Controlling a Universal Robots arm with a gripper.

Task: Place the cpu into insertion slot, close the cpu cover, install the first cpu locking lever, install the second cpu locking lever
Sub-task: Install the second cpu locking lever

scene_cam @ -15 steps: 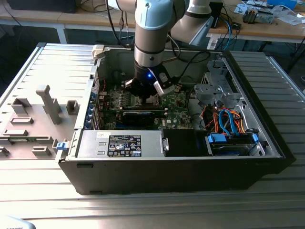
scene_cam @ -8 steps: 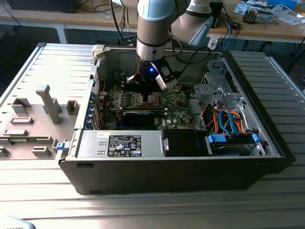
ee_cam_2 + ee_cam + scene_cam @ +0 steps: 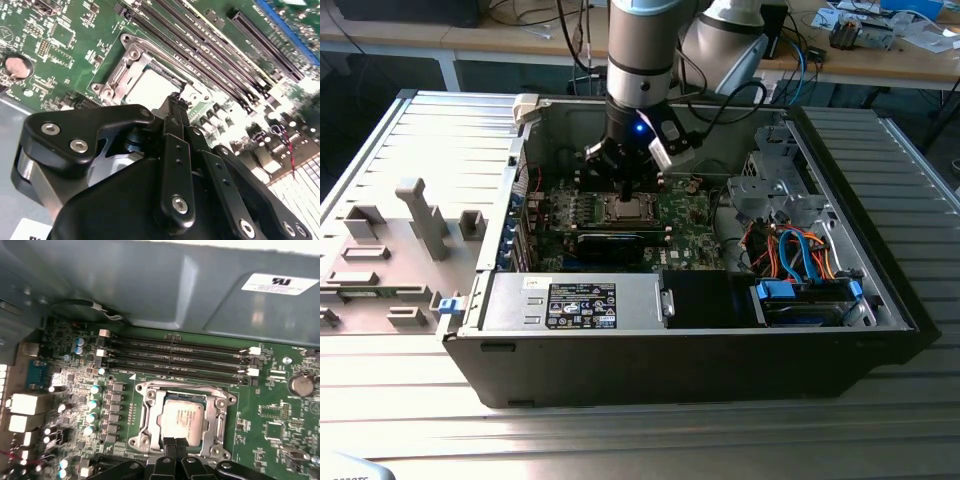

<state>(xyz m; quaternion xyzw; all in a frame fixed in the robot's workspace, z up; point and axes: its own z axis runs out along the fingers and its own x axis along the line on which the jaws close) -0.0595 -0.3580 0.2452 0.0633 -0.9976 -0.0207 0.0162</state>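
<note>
Now fingers [image 3: 173,443] meet the cpu [image 3: 183,415] edge in its cpu cover [image 3: 216,416].

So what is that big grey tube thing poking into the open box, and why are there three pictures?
The grey tube is a robot arm. It reaches down into an opened black computer case lying on a metal table. At its end is a black gripper, like a hand with thin fingers.

One picture, the exterior view, comes from a camera standing off to the side, so you see the whole case. The other two come from little cameras riding on the arm's wrist, so they look closely at the inside.

Inside lies a green circuit board. In its middle sits a flat silver-grey square chip, the computer's brain, resting in its square socket with a silver metal frame around it. Long black slots run beside it.

The gripper's fingertips are pressed together right at the chip's edge, holding nothing I can see.
</note>
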